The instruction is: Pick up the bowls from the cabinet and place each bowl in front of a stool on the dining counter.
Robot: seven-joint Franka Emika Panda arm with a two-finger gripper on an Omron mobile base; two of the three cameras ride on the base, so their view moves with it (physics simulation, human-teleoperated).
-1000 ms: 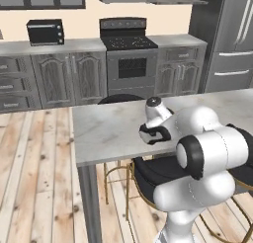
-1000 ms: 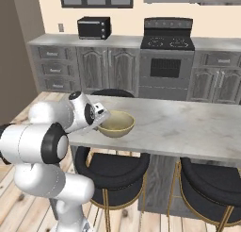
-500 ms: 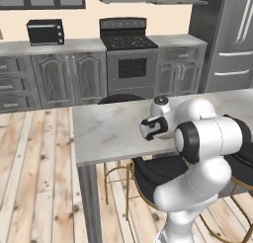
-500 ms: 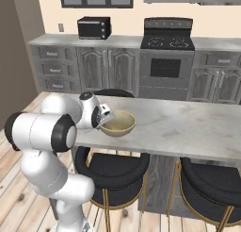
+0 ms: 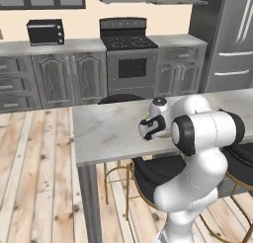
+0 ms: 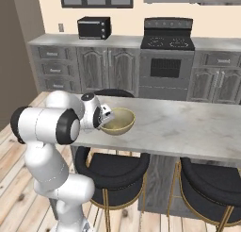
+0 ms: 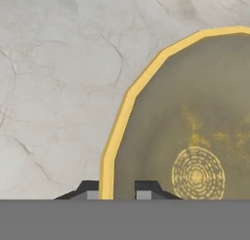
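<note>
Gripper: the gripper (image 7: pixel 117 190) straddles the golden rim of the tan-olive bowl (image 6: pixel 117 121), one finger tip on the outside and one on the inside; the jaws stand narrow with the rim between them, and whether they still press it cannot be told.
Bowl: it sits upright on the dining counter (image 6: pixel 188 127), near the counter's front edge, with a ringed golden mark on its floor in the hand view.
Near stool: one stool (image 6: pixel 111 169) stands tucked under the counter just below the bowl, its black seat and gold legs showing under the slab.
Second stool: a like stool (image 6: pixel 212 186) stands further along the same side of the counter.
In the way: in the left base view the white arm (image 5: pixel 205 133) covers the bowl; around it the marble top is bare.
Far stool: the curved black back of another stool (image 6: pixel 113 92) rises behind the counter's far edge.
Back wall: grey lower cabinets (image 5: pixel 69 79), a range (image 5: pixel 129 54) and a black microwave (image 5: pixel 45 32) on the worktop; a steel fridge (image 5: pixel 232 39) stands at the right of the left base view.
Since earlier: the bowl has shifted a little from where it lay a second ago; the arm's elbow has swung and the wrist has lifted a little, and the jaws have eased slightly apart.
</note>
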